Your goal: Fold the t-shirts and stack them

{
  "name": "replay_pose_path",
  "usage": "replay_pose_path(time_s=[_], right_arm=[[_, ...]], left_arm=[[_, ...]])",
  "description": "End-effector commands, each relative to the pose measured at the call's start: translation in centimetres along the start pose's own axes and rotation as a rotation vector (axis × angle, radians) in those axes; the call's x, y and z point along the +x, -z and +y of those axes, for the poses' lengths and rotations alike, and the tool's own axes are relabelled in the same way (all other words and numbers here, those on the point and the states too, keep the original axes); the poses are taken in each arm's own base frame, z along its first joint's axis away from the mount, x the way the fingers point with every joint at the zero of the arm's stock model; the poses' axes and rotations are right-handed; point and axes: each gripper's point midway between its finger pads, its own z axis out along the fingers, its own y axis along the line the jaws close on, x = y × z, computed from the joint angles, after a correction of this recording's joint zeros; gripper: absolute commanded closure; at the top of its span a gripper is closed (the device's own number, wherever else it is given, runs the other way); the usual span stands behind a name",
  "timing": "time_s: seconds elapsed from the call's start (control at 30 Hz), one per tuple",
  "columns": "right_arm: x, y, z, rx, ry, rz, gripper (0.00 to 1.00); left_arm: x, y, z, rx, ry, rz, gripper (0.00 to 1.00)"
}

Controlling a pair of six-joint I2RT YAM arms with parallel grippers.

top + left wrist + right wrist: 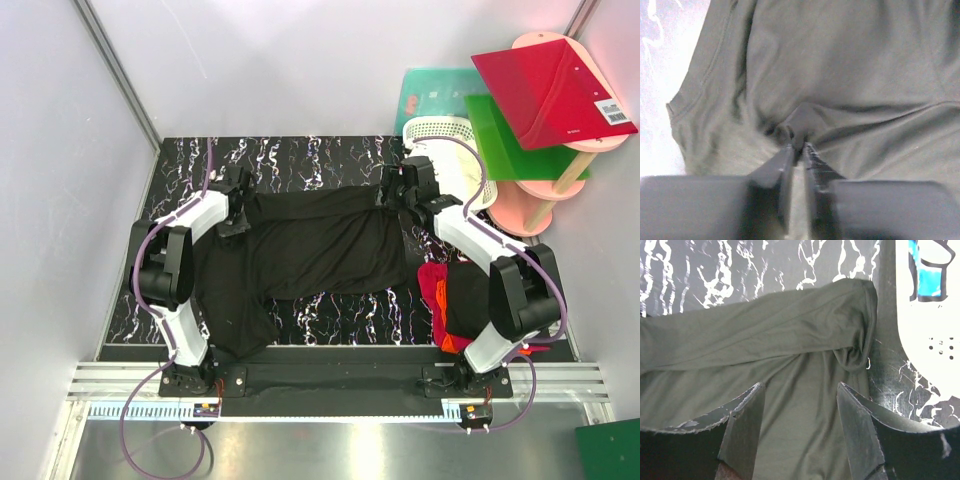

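Nearest, beside the right arm's base: heap of red and orange cloth t-shirts (435, 290), already folded and stacked

Just beyond, on the dark white-veined marble-look table (340, 320): 1 black soft cloth t-shirt (320, 245), spread roughly flat, long axis lying left to right, with a flap trailing toward the near left edge

Farther on, along the shirt's far edge, 2 holds in the making:

- Left gripper (797, 147): fingers drawn almost together, pinching a small raised tuck of the black cloth near its far left end
- Right gripper (800, 387): fingers spread wide, straddling the cloth at its far right end, clamped on nothing yet

In the right wrist view, cloth directly beneath and between the fingers, with the bunched corner a little ahead of the tips and off to their right

Judged next: opening the left fingers, then moving them right along the shirt while the right ones stay open in place, before folding across the long axis

Equal reach for both arms, each at its own end of the shirt; only the right hold missing

Risk, as a guess: skewed, dragged cloth if lifted on the left pinch alone

Farthest, past the right gripper: white plastic lattice basket (440, 130), no part in this step
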Motion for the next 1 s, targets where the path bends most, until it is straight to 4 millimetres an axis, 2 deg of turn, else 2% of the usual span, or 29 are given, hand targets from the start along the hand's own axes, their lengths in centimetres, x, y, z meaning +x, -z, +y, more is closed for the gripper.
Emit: replay_pose_path(time_s=[0.0,0.17,0.33,0.43,0.57,0.63,0.73,0.8,0.87,0.9,0.97], right_arm=[[-2.2,1.3,1.3,-0.042,-0.002,-0.063,0.34],[-1.3,0.5,1.4,-0.048,-0.008,-0.035,0.34],[-1.1,-0.1,1.9,-0.066,-0.014,-0.019,0.34],[-0.8,-0.5,1.9,-0.071,-0.019,-0.007,0.34],[-0.1,-0.9,1.9,-0.074,-0.017,0.013,0.34],[0.2,-1.0,1.9,-0.075,-0.018,0.022,0.34],[0.6,-1.2,1.9,-0.079,-0.018,0.035,0.34],[0.9,-1.4,1.8,-0.076,-0.018,0.042,0.34],[1.1,-1.5,1.8,-0.077,-0.022,0.048,0.34],[1.1,-1.6,1.8,-0.076,-0.024,0.048,0.34],[1.1,-1.6,2.0,-0.081,-0.028,0.05,0.34]], left_arm=[[-2.7,0.8,-1.8,0.056,0.017,-0.071,1.0],[-1.9,1.8,-3.2,0.078,-0.026,-0.084,1.0],[0.4,3.4,-5.8,0.118,-0.142,-0.088,1.0],[2.4,4.1,-6.3,0.108,-0.189,-0.065,1.0],[3.8,4.5,-5.4,0.044,-0.2,-0.055,1.0],[3.9,4.9,-4.6,0.009,-0.189,-0.069,1.0],[3.1,6.1,-2.9,-0.046,-0.179,-0.113,1.0],[1.8,7.2,-2.4,-0.073,-0.198,-0.149,1.0],[1.5,7.8,-2.6,-0.064,-0.225,-0.129,1.0],[2.1,7.8,-3.3,-0.024,-0.25,-0.098,0.98],[3.1,7.4,-4.0,0.013,-0.287,-0.043,0.82]])
